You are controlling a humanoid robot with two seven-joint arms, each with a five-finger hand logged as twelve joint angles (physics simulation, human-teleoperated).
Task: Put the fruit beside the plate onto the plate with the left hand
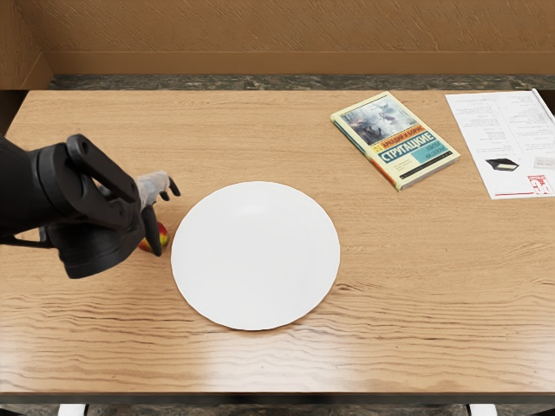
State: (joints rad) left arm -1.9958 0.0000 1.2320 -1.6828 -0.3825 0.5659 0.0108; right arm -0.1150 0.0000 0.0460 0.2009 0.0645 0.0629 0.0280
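Note:
A white round plate (255, 255) lies flat on the wooden table, left of its middle. Just off the plate's left rim sits a small red and yellow fruit (153, 237), mostly hidden behind my hand. My left hand (165, 214) comes in from the left edge and hovers right over the fruit. Its fingers are spread: one dark fingertip (174, 187) points toward the plate and another reaches down across the fruit's front. The fruit rests on the table. I cannot tell whether the fingers touch it. The right arm is out of view.
A paperback book (395, 139) lies at the back right of the table. A printed paper sheet (509, 143) lies at the right edge. A brown wall runs along the far side of the table.

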